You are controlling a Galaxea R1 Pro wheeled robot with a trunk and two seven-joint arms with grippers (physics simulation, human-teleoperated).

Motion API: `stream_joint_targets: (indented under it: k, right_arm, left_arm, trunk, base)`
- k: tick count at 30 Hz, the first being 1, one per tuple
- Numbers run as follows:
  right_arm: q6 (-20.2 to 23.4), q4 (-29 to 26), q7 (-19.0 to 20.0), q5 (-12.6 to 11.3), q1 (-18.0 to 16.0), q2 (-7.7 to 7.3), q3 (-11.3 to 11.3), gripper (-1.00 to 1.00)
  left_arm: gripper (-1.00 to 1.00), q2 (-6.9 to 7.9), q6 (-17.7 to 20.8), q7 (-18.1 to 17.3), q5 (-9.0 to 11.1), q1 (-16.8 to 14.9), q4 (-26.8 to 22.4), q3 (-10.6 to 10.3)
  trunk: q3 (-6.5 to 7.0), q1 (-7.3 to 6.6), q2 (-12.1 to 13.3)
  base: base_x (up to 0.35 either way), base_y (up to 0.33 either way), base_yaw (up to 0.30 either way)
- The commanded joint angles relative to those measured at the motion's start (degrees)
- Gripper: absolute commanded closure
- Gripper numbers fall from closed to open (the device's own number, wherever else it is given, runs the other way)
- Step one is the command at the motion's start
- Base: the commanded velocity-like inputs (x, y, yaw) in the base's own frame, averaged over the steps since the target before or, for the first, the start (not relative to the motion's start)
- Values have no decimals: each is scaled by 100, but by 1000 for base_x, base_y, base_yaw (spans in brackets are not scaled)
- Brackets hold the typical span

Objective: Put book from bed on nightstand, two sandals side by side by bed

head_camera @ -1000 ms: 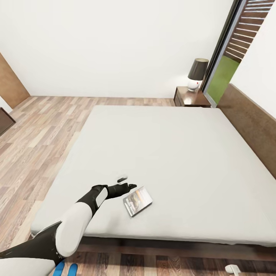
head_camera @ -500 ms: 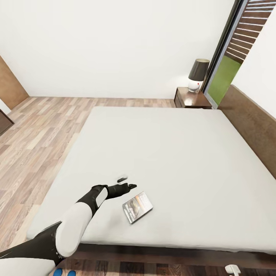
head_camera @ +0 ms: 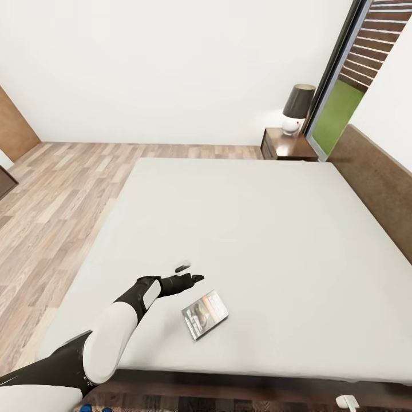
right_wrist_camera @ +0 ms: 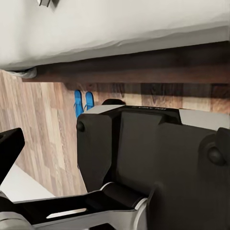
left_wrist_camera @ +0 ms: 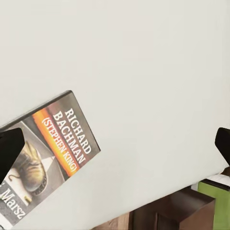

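My left arm reaches out low over the near edge of the large bed's plain light-grey mattress [head_camera: 240, 229], forearm angled toward the middle, and the left gripper [head_camera: 187, 272] hovers with its two dark fingers spread well apart, holding nothing. The small thin paperback book with its dark cover and orange band [head_camera: 205, 314] lies flat on the mattress near that near edge, just beside the gripper and apart from it; through the left wrist camera I read "Richard Bachman" on the book [left_wrist_camera: 48, 153], with one fingertip [left_wrist_camera: 9, 148] dark at the frame's side. My right gripper's fingers [right_wrist_camera: 7, 148] appear at the frame's sides, so I cannot tell its state. Under it I see the dark brown bed frame and the pair of bright blue sandals [right_wrist_camera: 82, 102] lying side by side on the wood-plank floor [head_camera: 51, 200]. At the far head corner stands the glossy dark-brown nightstand [head_camera: 286, 146] with its dark-shaded lamp [head_camera: 296, 109], against a plain white wall.
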Motion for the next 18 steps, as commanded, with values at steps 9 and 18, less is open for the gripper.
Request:
stream_joint_targets:
  k: [9, 18]
  right_arm:
    - [15, 6, 20, -35, -4, -2, 10, -100]
    - [15, 4, 20, -35, -4, -2, 9, -100]
  left_arm:
    - [-100, -5, 39, -31, -59, -2, -18, 50]
    - [-100, -5, 39, -38, -63, -2, -18, 50]
  trunk:
    - [-88, 3, -10]
    - [-168, 3, -10]
  base:
    - [0, 0, 0]
    - [0, 0, 0]
